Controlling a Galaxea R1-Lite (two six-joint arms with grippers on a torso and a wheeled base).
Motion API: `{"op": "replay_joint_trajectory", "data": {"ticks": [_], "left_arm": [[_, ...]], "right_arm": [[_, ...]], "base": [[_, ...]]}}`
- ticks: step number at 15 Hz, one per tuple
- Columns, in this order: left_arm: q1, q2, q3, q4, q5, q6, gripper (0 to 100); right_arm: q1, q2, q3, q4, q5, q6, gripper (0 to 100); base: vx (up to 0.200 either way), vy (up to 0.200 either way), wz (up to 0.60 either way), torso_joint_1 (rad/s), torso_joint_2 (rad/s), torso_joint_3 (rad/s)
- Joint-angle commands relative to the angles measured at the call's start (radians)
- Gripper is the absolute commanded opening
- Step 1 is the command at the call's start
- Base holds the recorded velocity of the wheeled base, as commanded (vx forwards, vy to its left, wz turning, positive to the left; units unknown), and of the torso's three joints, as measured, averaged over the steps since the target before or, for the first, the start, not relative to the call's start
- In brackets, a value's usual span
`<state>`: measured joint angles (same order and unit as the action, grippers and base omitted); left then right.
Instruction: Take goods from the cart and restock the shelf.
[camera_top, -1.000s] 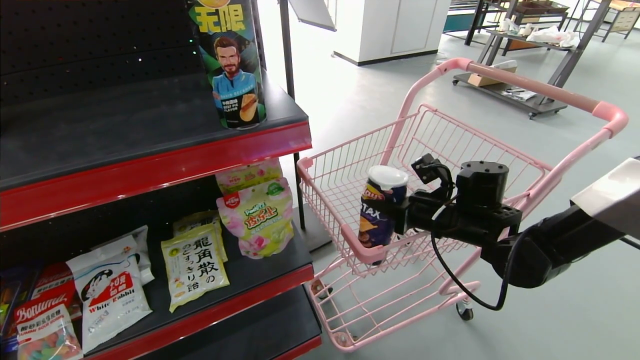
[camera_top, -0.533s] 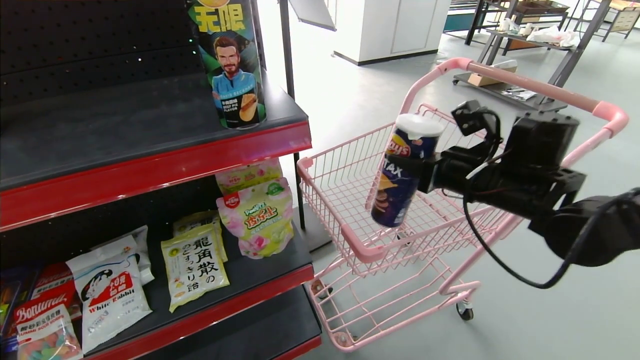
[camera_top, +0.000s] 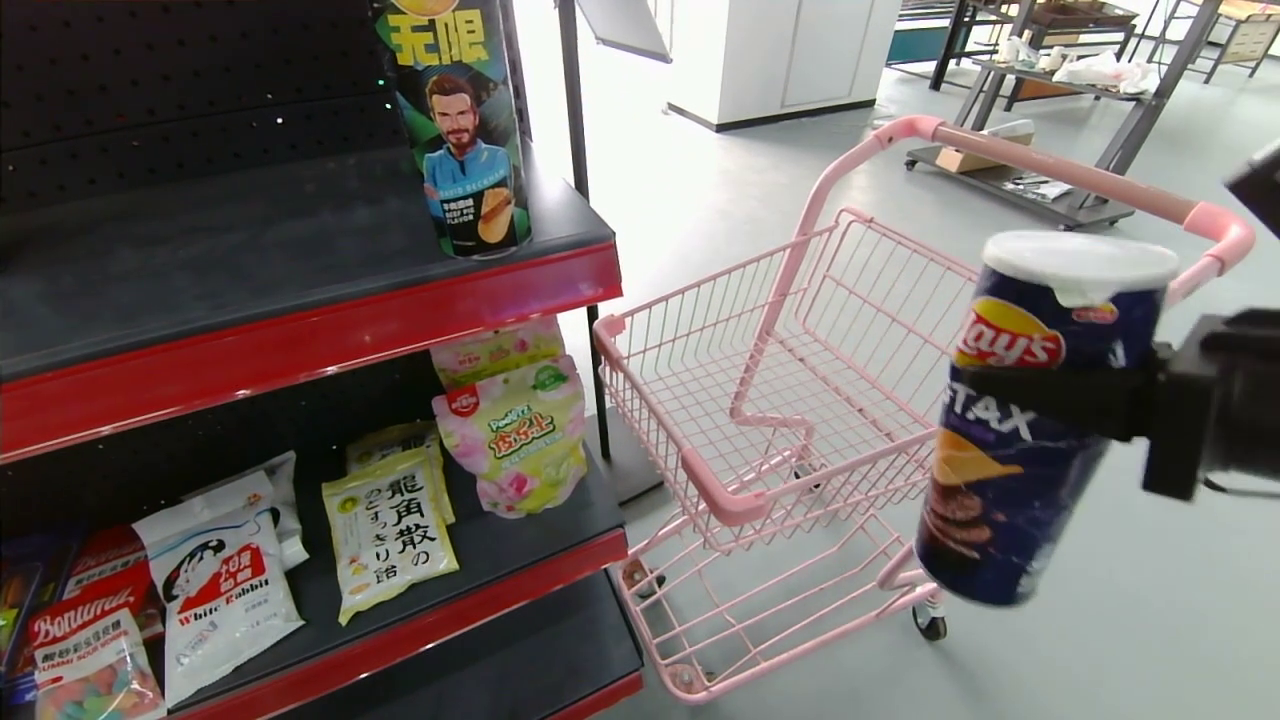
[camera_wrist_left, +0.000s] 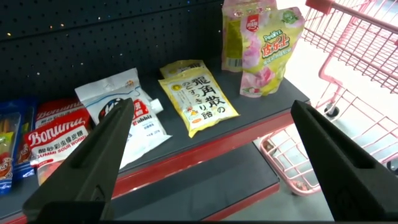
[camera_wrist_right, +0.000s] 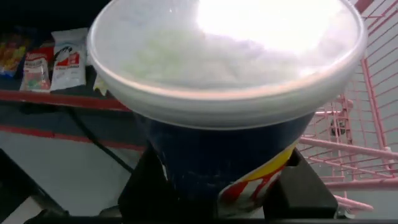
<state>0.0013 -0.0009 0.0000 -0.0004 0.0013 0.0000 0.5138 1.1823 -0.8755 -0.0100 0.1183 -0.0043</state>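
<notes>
Chip can (camera_top: 1000, 510) near upright, white lid up, long axis leaning slightly, base toward cart (camera_top: 720, 500). Held in air, well apart from shelf (camera_top: 300, 330). Right gripper (camera_top: 1060, 400) level, entering from right, clamped round can's upper half. Left gripper (camera_wrist_left: 205, 155) spread wide, facing bags (camera_wrist_left: 199, 96) on lower shelf.

Dark-blue chip can (camera_top: 1010, 520), white lid on, hung near-upright beside the pink cart (camera_top: 716, 500), base tilted toward its basket, clamped in the right gripper (camera_top: 1050, 402).
</notes>
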Motion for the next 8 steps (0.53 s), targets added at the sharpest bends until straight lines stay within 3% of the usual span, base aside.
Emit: {"op": "replay_joint_trajectory", "data": {"ticks": [1,8], "left_arm": [[0.0,0.001,0.0,-0.001,0.0,0.0,100],[0.0,0.001,0.0,-0.001,0.0,0.0,100]], "right_arm": [[0.081,-0.152,0.076,0.016,0.015,-0.014,0],[0.098,-0.095,0.11,0.015,0.034,-0.019,0]], "base": [[0.0,0.0,0.0,0.0,0.0,0.0],[0.0,0.0,0.0,0.0,0.0,0.0]]}}
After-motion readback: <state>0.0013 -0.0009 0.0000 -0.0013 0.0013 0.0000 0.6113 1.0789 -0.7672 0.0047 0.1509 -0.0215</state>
